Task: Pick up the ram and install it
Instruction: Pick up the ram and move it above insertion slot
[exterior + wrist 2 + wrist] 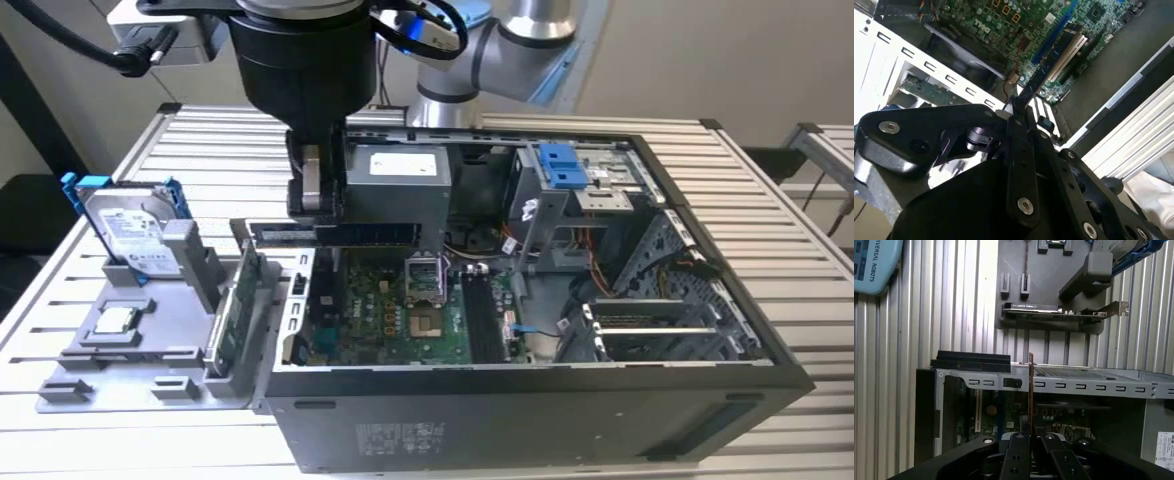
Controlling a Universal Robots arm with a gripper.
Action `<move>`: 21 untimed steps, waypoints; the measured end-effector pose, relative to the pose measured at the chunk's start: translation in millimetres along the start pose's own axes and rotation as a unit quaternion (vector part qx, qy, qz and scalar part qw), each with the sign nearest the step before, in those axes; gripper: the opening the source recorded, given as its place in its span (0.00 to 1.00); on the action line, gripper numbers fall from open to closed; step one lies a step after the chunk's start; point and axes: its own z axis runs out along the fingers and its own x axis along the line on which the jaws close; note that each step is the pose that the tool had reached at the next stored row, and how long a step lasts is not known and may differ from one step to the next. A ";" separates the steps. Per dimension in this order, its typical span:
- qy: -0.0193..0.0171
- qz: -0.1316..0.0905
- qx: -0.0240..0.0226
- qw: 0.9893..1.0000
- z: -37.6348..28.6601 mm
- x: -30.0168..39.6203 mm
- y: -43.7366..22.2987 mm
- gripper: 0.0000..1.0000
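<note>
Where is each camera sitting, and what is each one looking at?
Exterior view: off the arm, high up, looking down into the open computer case on the slatted table; the arm and gripper show.
First wrist view: on the arm, looking past the gripper over the case's wall to the grey holder.
Second wrist view: on the arm, looking past the gripper down at the motherboard.
Shared: all three show the gripper shut on the ram.
</note>
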 end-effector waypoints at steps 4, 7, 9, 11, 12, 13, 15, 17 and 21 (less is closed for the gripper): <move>0.000 0.000 0.000 1.000 -0.1 0.2 -6.2 0.14; 0.000 0.000 0.000 1.000 -0.1 0.4 -10.8 0.14; 0.000 0.000 0.000 1.000 -0.1 0.5 -14.1 0.14; 0.000 0.000 0.000 1.000 -0.2 0.6 -17.6 0.14; 0.000 0.000 0.000 1.000 -0.2 0.7 -19.4 0.14; 0.000 0.000 0.000 1.000 -0.3 0.7 -21.0 0.14; 0.000 0.000 0.000 1.000 -0.3 0.9 -24.3 0.14; 0.000 0.000 0.000 1.000 -0.3 1.0 -27.4 0.14; 0.000 0.000 0.000 1.000 -0.4 1.2 -33.4 0.14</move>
